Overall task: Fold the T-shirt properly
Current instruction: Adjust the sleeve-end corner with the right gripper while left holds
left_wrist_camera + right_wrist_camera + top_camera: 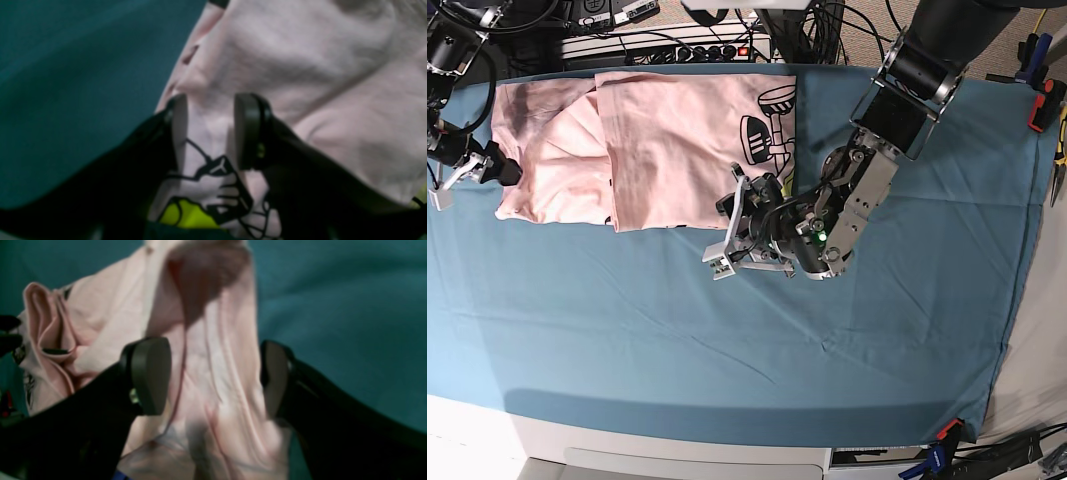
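1. Nearest the base camera, the front half of the teal table cloth (727, 340) lies bare; no fabric has been brought down here.
2. Further in, the left gripper (208, 130) sits at the near right corner of the T-shirt (667, 150). Its jaws stand partly apart with pink printed cloth showing between them, but neither pad is seen pressed on it (whether any cloth is pinched I cannot tell; the view is blurred).
3. At the same depth, at the shirt's other end, the right gripper (213, 376) straddles a rumpled strip of pink cloth, jaws wide apart and gripping nothing.
4. Beyond both, the T-shirt lies along the far side of the table. One panel is already turned over the body, its straight edge running front to back, with black graphics showing at the right end.
5. My judgement: a first lengthwise fold is done, perhaps a second is under way. The left part stays wrinkled and spread (a sleeve area looks bunched), so a further fold and a final halving remain.
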Action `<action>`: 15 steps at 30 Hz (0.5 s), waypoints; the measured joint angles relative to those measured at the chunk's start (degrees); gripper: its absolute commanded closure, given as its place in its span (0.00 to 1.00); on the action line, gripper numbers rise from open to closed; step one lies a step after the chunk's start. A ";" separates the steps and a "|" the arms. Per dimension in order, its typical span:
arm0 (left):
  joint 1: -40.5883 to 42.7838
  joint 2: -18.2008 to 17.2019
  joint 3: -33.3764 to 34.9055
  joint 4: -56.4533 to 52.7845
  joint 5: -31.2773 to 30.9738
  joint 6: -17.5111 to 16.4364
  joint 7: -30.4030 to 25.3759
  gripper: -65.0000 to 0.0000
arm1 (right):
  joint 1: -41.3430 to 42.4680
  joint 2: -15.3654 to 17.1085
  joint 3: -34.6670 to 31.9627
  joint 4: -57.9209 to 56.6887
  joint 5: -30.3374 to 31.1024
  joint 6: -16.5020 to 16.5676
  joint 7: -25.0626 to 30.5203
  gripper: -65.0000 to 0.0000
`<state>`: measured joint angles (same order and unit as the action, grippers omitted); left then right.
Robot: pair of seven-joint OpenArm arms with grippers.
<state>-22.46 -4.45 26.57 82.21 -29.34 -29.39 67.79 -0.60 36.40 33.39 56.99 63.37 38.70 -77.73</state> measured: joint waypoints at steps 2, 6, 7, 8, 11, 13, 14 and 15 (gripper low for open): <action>0.00 0.00 0.00 0.00 0.00 0.00 0.00 0.62 | 0.00 -0.44 -0.02 0.02 1.29 0.17 -0.13 0.36; 0.00 0.00 0.00 0.00 0.00 0.00 0.00 0.62 | -0.07 -1.18 -0.09 -0.07 5.77 0.37 -1.11 0.36; 0.00 0.00 0.00 0.00 0.02 0.00 0.00 0.62 | -0.07 -1.20 -0.09 -0.07 6.03 0.37 -1.29 0.36; 0.00 0.00 0.00 0.00 0.00 0.00 0.00 0.62 | -0.07 -1.18 -0.09 -0.07 6.23 0.37 -1.36 0.36; 0.00 0.02 0.00 0.00 0.00 0.00 0.00 0.62 | -0.17 -1.18 -0.09 -0.07 6.62 0.37 -1.36 0.36; 0.00 0.00 0.00 0.00 0.00 0.00 0.00 0.62 | -0.20 -1.14 -0.09 -0.07 6.60 0.37 -1.40 0.36; 0.00 0.00 0.00 0.00 0.00 0.00 0.00 0.62 | -0.20 -1.11 -0.11 -0.07 6.60 0.37 -1.40 0.36; 0.00 0.00 0.00 0.00 0.00 0.00 0.00 0.62 | -0.20 -1.05 -0.20 -0.07 6.67 0.37 -1.44 0.36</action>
<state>-22.46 -4.45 26.57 82.21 -29.34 -29.39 67.79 -0.80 35.35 33.19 56.93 70.04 39.07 -79.18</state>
